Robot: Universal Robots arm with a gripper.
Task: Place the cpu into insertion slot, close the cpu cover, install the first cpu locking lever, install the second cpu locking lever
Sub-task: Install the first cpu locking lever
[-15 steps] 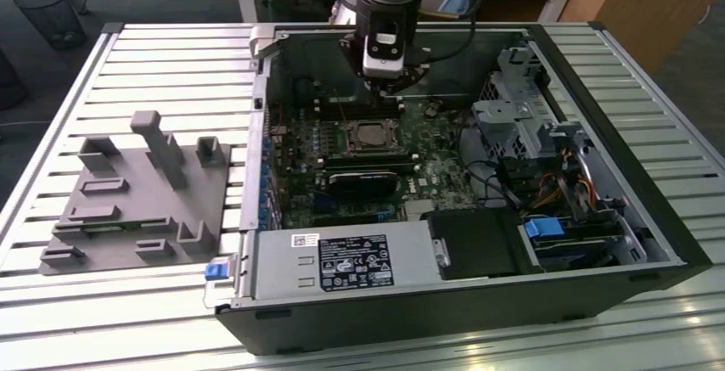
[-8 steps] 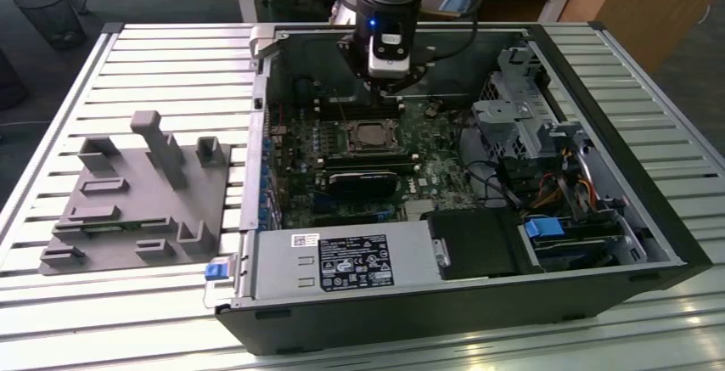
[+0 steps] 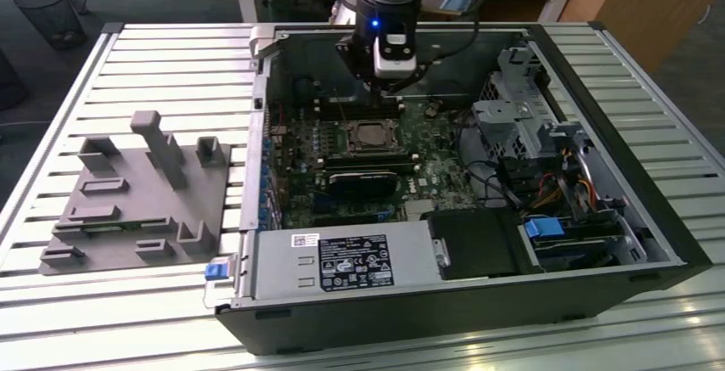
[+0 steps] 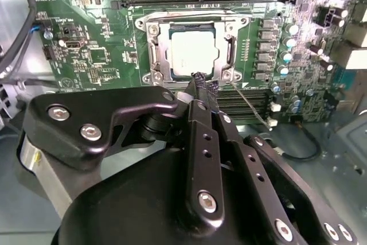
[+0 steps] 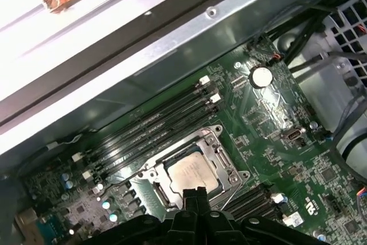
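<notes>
The end effector, closed together on nothing, hangs by the edge of the cpu cover, seemingly to nudge a locking lever, while the cpu sits in the insertion slot, centre of the exterior view.

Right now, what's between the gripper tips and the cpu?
Just the near rim of the cpu cover. In the second wrist view the gripper sits at that rim, with the cpu right past it.

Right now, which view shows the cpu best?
Second wrist view: the cpu sits close and nearly head-on, its top largely visible. First wrist view shows it angled, the claw overlapping one edge. Exterior view shows it small and distant.
</notes>
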